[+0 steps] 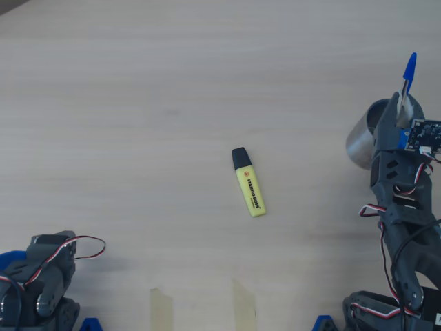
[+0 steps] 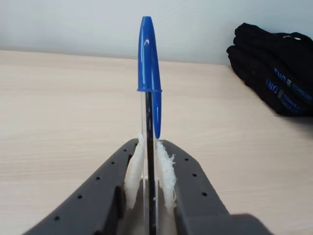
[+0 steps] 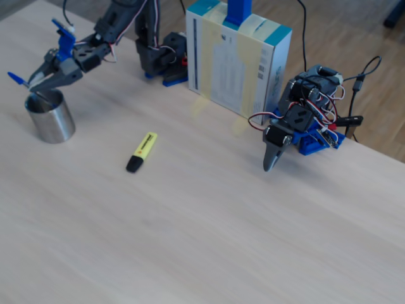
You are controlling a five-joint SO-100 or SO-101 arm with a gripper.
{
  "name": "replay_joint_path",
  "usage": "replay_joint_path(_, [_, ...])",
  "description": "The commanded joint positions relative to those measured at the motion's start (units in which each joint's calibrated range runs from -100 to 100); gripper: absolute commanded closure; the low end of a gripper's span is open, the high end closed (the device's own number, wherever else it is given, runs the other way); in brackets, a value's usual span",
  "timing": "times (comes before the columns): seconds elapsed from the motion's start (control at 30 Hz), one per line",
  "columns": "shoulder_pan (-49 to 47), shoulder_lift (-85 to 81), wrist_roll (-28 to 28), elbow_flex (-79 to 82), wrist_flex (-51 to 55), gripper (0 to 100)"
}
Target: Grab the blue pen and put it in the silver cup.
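Just over the cup point(image 3: 49, 117), the gripper point(image 2: 149, 169) clamps the pen point(image 2: 149, 73), cap pointing beyond its fingertips; the pen's lower end visible inside the cup.

We read little: black print runs along the yellow highlighter point(image 1: 249, 183) — too small to make out — and blue lettering marks the black bag point(image 2: 277, 70), right of the claw, illegible.
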Motion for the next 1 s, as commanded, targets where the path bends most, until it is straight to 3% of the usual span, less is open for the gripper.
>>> replay_joint_path(0.0, [0.27, -0.95, 0.22, 0.33, -0.7, 98])
replay_joint_path(0.47, [-0.26, -0.95, 0.22, 1.96, -0.1, 97])
replay_joint_path(0.7, [-0.34, -1.28, 0.22, 1.96, 1.27, 83])
replay_joint_path(0.97, [-0.08, -7.85, 0.22, 1.96, 9.85, 79])
